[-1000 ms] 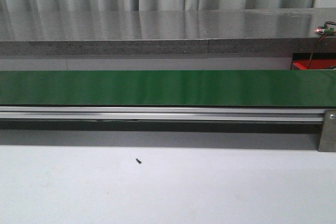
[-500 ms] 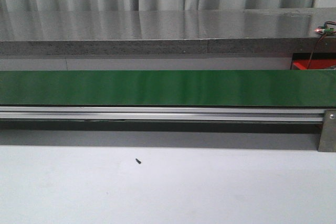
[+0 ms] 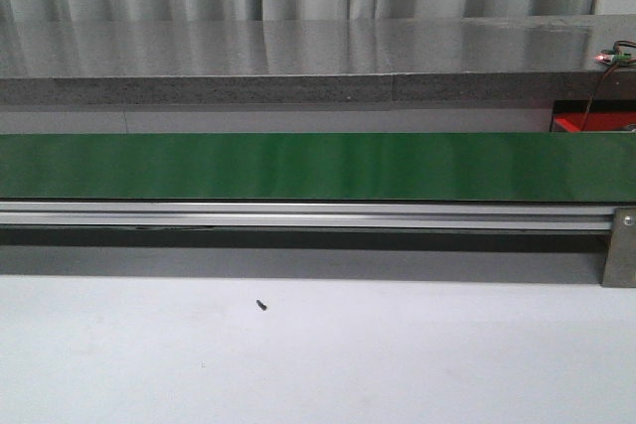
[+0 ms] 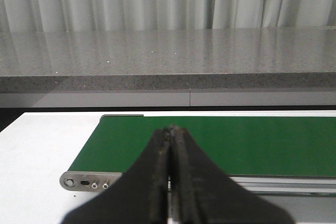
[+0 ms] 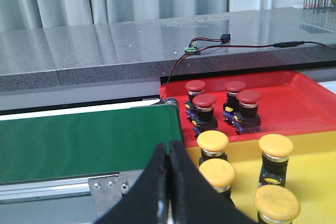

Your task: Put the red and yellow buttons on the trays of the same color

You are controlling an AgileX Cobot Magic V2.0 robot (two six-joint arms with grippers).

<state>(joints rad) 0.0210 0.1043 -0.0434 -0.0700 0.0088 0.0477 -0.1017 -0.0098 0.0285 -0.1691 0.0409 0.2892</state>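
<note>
Watching an empty belt (image 3: pixel 298 166), I keep both the left gripper (image 4: pixel 170 182) and right gripper (image 5: pixel 169 192) pressed together, the right one nearer the red tray (image 5: pixel 294 106) and yellow tray (image 5: pixel 315 166), where four red buttons (image 5: pixel 205 109) and four yellow buttons (image 5: pixel 212 148) already sit.

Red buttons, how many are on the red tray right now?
4 red buttons, all on the red tray beside the belt end. None seem hidden.
</note>
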